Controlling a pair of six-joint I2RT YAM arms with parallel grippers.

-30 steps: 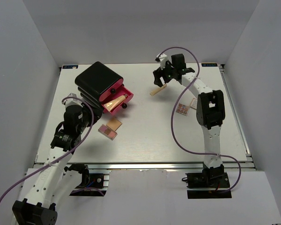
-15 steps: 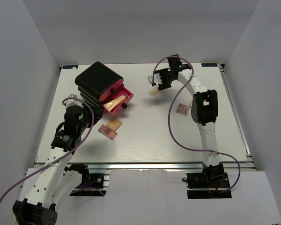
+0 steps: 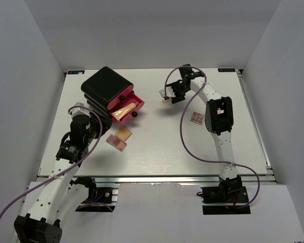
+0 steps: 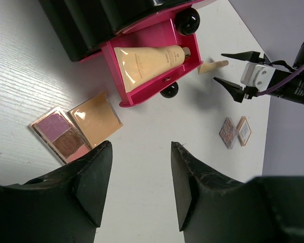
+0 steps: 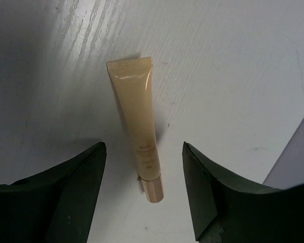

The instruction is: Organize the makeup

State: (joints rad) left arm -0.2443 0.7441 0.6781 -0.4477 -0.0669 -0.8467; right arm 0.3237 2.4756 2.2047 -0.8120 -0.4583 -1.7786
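Observation:
A slim beige tube [image 5: 137, 121] lies flat on the white table, cap end toward the camera. My right gripper [image 5: 144, 147] is open and straddles that cap end, both fingers clear of the tube. From above, this gripper [image 3: 170, 95] hovers at the tube [image 3: 165, 100], right of the drawers. A wider beige tube [image 4: 149, 61] rests in the open pink drawer [image 4: 185, 66]. A tan compact [image 4: 96, 117] and a pink-brown palette [image 4: 61, 134] lie side by side in front of the drawer. My left gripper [image 4: 140, 144] hangs open and empty above bare table near them.
The big black box [image 3: 107, 87] with pink drawers stands at the back left, its lowest drawer pulled out. Two small square palettes [image 3: 196, 118] lie next to the right arm's elbow. Grey walls enclose the table on three sides.
My right gripper moved down over the slim tube, and its jaws narrowed somewhat. The left jaws widened a little; the left arm stayed put.

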